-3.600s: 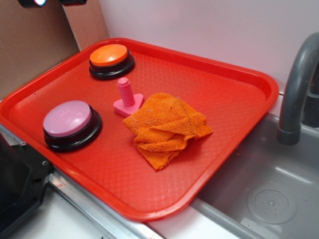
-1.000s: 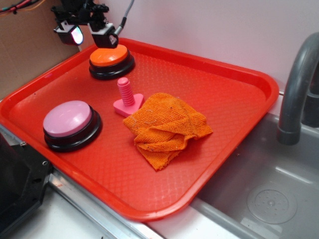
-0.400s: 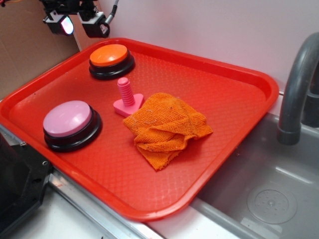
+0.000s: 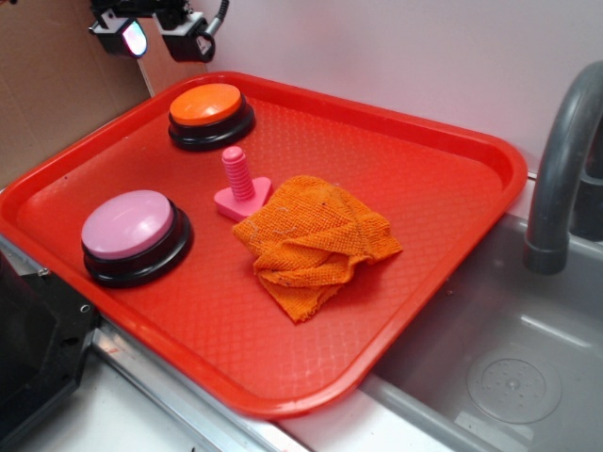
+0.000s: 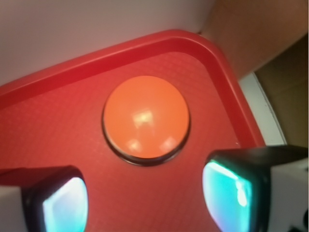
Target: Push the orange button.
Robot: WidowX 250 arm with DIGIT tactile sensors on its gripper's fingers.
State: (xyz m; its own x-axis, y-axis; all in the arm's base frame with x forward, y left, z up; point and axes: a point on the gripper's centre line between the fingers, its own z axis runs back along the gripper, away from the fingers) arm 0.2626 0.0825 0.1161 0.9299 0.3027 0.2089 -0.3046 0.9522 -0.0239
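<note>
The orange button (image 4: 206, 104) is seen at the far left corner of the red tray (image 4: 452, 141), untouched, its glossy orange dome on a black base. The hand (image 4: 158, 33) is held above and just to the left of it, fingers (image 5: 63, 203) spread apart and empty. No contact is shown; by this view, the descent and press are judged left to do.
</note>
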